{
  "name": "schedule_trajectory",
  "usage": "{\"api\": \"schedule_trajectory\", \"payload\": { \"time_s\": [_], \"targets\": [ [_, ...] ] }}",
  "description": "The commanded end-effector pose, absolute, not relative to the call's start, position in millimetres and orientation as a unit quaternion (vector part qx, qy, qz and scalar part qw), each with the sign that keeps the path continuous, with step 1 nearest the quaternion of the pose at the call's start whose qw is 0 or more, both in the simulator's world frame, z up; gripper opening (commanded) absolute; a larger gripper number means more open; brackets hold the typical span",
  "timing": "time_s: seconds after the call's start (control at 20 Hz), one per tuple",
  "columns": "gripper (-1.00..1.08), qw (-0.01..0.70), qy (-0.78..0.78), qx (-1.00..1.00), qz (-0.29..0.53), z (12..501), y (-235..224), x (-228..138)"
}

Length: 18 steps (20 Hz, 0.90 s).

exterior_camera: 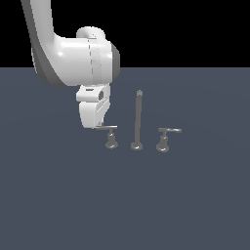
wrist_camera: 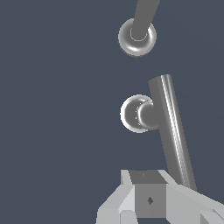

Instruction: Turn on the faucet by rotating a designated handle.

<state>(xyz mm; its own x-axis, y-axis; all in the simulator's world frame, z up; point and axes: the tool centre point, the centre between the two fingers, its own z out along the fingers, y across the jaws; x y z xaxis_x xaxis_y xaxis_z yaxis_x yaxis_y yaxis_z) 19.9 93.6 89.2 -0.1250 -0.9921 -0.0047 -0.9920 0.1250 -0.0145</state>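
Observation:
The faucet is a small grey three-piece set on the dark floor. Its tall thin spout rod [exterior_camera: 138, 117] stands in the middle on a round foot [wrist_camera: 137, 37]. The handle [exterior_camera: 111, 137] is on the exterior view's left of the spout, its flat arm [wrist_camera: 173, 131] overhanging leftward from a bulbous base [wrist_camera: 135, 113]. My gripper [exterior_camera: 100, 125] hangs just above the tip of that arm, touching or nearly touching it. In the wrist view the gripper [wrist_camera: 148, 192] shows no gap between its fingers, and nothing is held.
The twin handle [exterior_camera: 164, 139], arm overhanging rightward, stands on the exterior view's right of the spout. The white arm comes down from the upper left of the exterior view. The floor is flat dark grey-blue all round.

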Motion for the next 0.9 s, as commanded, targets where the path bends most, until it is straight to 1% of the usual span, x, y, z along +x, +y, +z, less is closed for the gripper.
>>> {"api": "schedule_trajectory", "payload": {
  "time_s": [0.0,0.45,0.55,0.85],
  "targets": [
    [-1.0,0.002,0.749,-0.662,-0.002,89.1,93.7,7.6],
    [-1.0,0.0,0.748,-0.664,0.0,89.1,95.9,-23.5],
    [-1.0,0.006,0.746,-0.666,-0.001,88.8,101.3,-16.5],
    [-1.0,0.003,0.747,-0.665,0.0,88.9,83.0,-32.5]
  ]
}}
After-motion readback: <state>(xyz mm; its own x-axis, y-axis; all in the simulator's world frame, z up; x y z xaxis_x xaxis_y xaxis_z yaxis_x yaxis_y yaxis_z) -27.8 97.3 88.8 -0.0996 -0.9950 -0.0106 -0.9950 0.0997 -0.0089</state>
